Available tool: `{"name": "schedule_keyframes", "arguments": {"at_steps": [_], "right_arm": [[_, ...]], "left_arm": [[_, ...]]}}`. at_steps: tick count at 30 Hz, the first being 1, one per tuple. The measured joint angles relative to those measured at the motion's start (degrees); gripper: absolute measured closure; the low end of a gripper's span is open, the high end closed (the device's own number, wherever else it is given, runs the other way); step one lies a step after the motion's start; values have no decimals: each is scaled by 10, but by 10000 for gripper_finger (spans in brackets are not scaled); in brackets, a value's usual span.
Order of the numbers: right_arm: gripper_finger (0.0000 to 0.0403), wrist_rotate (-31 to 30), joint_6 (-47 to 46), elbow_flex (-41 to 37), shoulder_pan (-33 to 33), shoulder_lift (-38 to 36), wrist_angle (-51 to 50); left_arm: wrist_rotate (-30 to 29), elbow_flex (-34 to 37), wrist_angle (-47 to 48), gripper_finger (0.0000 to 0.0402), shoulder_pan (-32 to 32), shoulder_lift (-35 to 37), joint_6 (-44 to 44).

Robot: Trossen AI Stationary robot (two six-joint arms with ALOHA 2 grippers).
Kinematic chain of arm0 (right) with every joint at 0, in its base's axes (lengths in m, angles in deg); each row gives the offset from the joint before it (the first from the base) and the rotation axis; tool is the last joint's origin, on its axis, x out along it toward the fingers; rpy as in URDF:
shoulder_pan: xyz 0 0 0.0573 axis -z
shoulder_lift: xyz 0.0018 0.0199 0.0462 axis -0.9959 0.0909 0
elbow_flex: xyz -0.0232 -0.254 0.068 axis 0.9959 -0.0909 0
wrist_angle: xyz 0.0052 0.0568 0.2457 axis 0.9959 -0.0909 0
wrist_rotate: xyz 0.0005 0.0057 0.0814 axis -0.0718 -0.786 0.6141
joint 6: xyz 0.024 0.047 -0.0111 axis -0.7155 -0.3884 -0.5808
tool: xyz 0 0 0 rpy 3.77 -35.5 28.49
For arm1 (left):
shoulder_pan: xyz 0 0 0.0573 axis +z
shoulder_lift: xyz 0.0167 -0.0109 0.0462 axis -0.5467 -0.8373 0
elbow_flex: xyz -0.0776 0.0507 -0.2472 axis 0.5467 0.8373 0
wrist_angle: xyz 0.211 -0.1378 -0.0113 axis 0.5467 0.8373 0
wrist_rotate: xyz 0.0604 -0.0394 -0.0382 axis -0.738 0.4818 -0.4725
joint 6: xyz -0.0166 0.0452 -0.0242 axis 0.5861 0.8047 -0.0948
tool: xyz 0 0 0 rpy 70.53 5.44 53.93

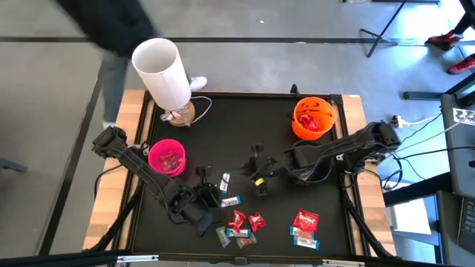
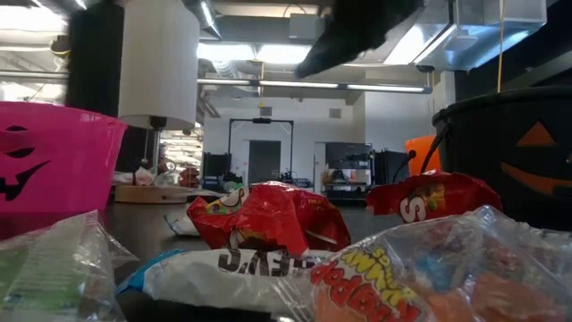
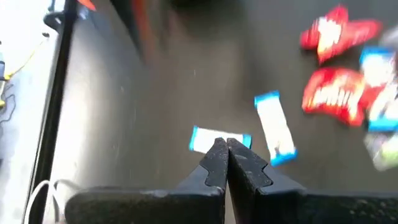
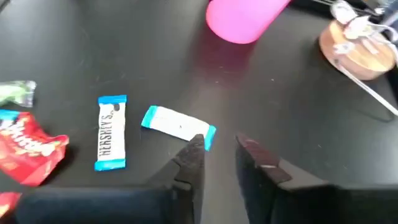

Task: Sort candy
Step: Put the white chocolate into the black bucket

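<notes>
Here my right claw (image 4: 217, 152) hangs apart just beside a white bar (image 4: 178, 123), not lined up with it; left claw (image 3: 227, 163) is pinched together, empty.

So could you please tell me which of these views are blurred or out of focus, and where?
Left wrist view: motion-smeared throughout, the red wrappers streaked. Low view: the nearest candy along the bottom edge is soft, the red packet sharper. Right wrist view: fairly crisp, the Hershey's bar legible. High view: a blurred dark figure at the top left.
</notes>
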Motion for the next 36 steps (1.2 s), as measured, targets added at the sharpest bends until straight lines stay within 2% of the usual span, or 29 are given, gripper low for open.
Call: {"name": "schedule_keyframes", "arguments": {"at_steps": [5,9,12,17,22,32,36], "right_arm": [[294,3,-25,0,0,-54,-63],[291,7,-39,0,0,-77,-74],[291,7,-39,0,0,-78,-74],[291,7,-40,0,0,-76,-74],[292,7,-47,0,0,-75,-73],[292,8,-56,0,0,-75,-77],[292,8,-56,0,0,-75,-78]], "left_arm": [[79,124,-50,397,0,0,54],[148,226,-185,365,0,-1,96],[175,270,-282,331,0,-1,129],[146,278,-349,279,1,-4,191],[138,278,-364,249,6,-41,280],[108,277,-398,244,27,-95,303],[109,276,-405,261,27,-103,322]]}}
